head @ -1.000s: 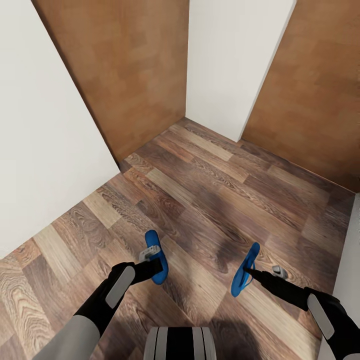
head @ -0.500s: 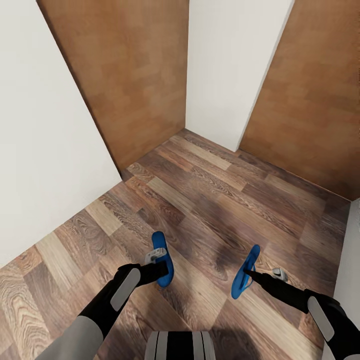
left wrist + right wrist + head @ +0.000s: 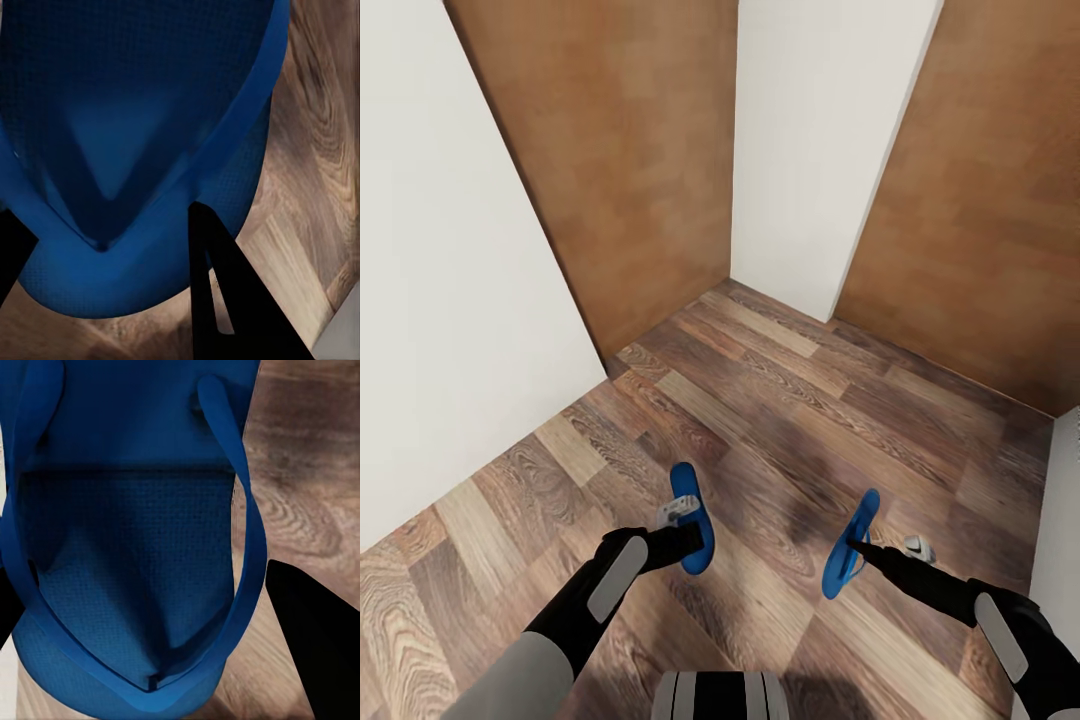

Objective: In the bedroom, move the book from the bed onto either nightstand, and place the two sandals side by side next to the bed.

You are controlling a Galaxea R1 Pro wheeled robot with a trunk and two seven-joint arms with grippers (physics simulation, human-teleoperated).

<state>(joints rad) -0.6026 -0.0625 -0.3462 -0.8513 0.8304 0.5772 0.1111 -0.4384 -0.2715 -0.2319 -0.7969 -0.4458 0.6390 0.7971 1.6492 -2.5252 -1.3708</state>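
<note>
Two bright blue sandals hang above the wood-plank floor, one in each hand. My left gripper (image 3: pixel 695 540) is shut on one sandal (image 3: pixel 688 512), which lies roughly flat with its straps up. In the left wrist view that sandal (image 3: pixel 135 142) sits between the dark fingers (image 3: pixel 225 300). My right gripper (image 3: pixel 852 546) is shut on the other sandal (image 3: pixel 850 552), held on edge. In the right wrist view its straps and footbed (image 3: pixel 135 555) show, with one finger (image 3: pixel 307 637) beside it. The book and the nightstand are out of view.
I face a corner of white walls (image 3: pixel 450 300) and brown doors (image 3: pixel 630 170). A white wall section (image 3: pixel 815 150) stands between the doors. The floor (image 3: pixel 780 420) runs open ahead of the sandals. A pale grey strip (image 3: pixel 1060 520) at the right edge may be the bed; I cannot tell.
The whole view has shifted a little, so the camera moved. My left arm has carried its sandal slightly to the right. The right arm and its sandal keep their place in the picture.
</note>
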